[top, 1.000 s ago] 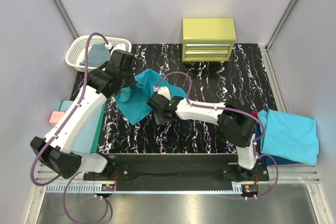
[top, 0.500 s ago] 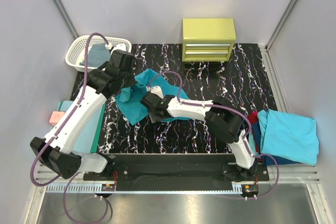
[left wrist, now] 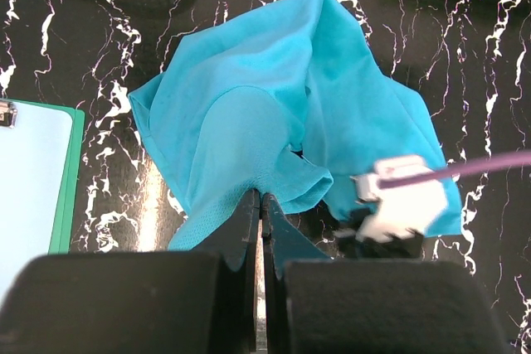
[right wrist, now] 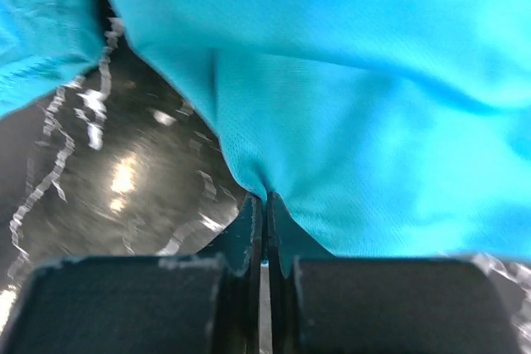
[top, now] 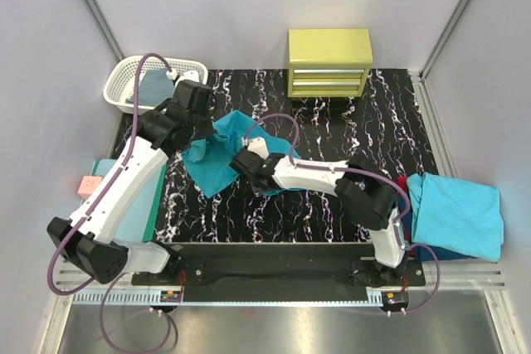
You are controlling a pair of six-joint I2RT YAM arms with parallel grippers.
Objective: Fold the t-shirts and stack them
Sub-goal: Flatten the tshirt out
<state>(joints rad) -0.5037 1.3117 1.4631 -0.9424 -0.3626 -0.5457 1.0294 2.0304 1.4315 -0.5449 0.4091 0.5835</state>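
A crumpled teal t-shirt (top: 222, 153) lies on the black marbled table, left of centre. My left gripper (top: 202, 133) is shut on the shirt's hem; in the left wrist view the cloth (left wrist: 274, 105) bunches at the closed tips of that gripper (left wrist: 262, 196). My right gripper (top: 246, 167) is shut on a fold at the shirt's near right edge, and the right wrist view shows the teal fabric (right wrist: 357, 80) pinched between the closed tips of that gripper (right wrist: 265, 197). At the table's right edge a lighter turquoise t-shirt (top: 456, 217) lies folded over a red one (top: 401, 181) and a dark blue one (top: 448, 252).
A white basket (top: 124, 82) with a grey-blue cloth stands at the back left. A yellow-green drawer cabinet (top: 329, 62) stands at the back centre. A mint-green clipboard (top: 145, 196) lies at the left edge, beside a pink block (top: 87, 186).
My right gripper was open and has closed on the shirt's edge. The right arm reached left into the cloth, then drew back slightly. The left arm stayed put.
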